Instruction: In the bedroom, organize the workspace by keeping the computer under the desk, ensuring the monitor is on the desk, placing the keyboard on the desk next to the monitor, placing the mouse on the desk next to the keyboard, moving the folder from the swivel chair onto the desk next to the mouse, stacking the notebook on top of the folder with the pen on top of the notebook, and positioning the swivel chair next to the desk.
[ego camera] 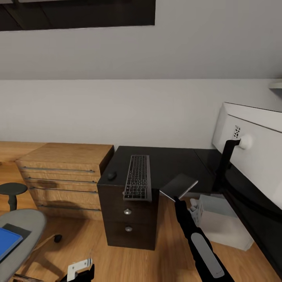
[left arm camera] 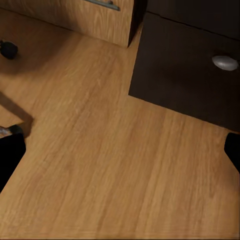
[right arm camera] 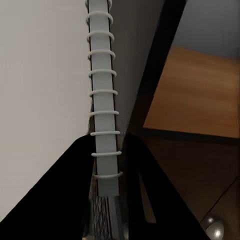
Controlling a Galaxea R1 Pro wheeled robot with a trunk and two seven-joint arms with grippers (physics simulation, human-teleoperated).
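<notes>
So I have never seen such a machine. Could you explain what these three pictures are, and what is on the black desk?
It is a simulated robot with two arms. The big picture comes from its head; the other two come from cameras near each gripper. On the desk lie a keyboard and a mouse; the monitor stands at the right, the computer beneath. The right gripper holds a spiral notebook by its spine. The left gripper hangs over the wooden floor, beside a chair carrying a blue folder.
</notes>
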